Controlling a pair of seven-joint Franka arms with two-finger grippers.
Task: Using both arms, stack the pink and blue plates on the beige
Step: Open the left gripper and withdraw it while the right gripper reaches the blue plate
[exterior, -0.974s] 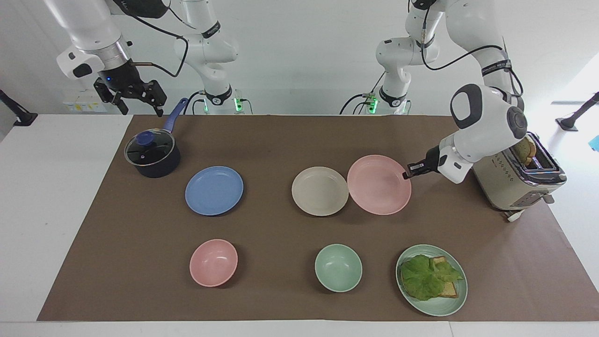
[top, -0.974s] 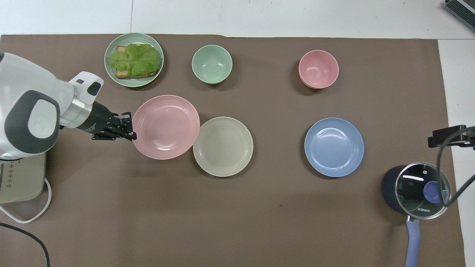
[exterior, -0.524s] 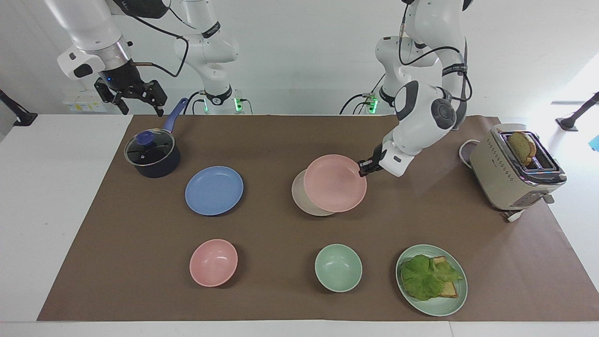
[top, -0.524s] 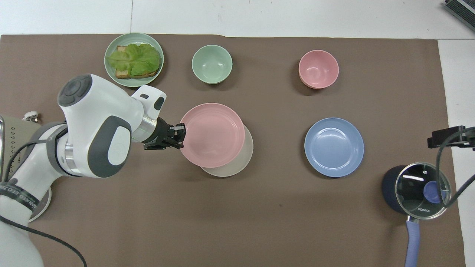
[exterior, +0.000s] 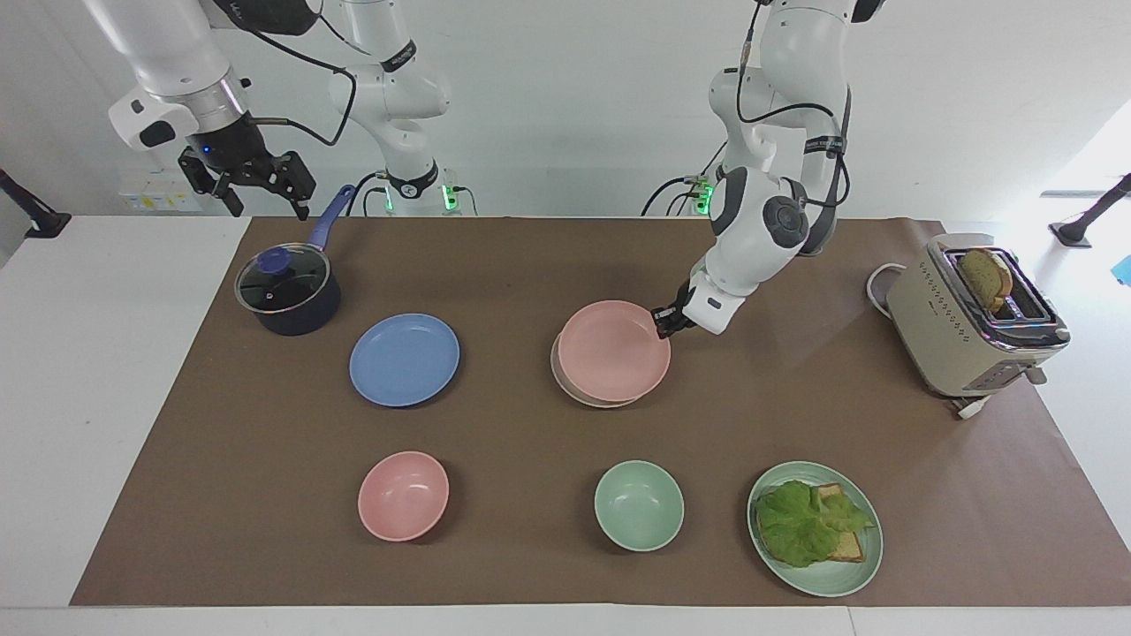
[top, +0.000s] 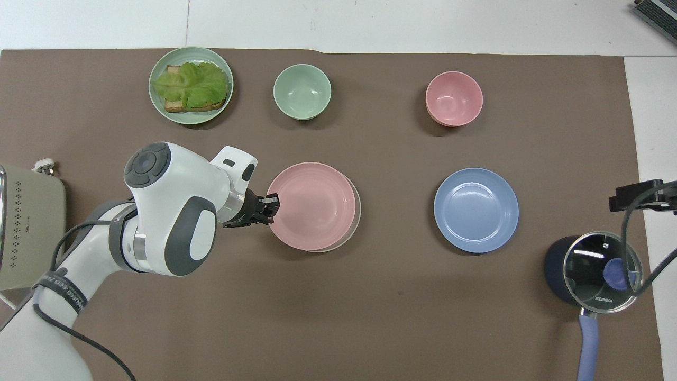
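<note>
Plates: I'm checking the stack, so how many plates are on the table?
4. Pink plate lies over the beige plate, its rim gripped by the left gripper. Blue plate sits beside the saucepan. Green plate holds the sandwich. None seems hidden.

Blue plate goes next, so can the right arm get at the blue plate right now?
Probably yes. The right gripper hangs open above the saucepan, and the blue plate lies bare beside that pan, with nothing on it. The left gripper holds the pink plate.
</note>
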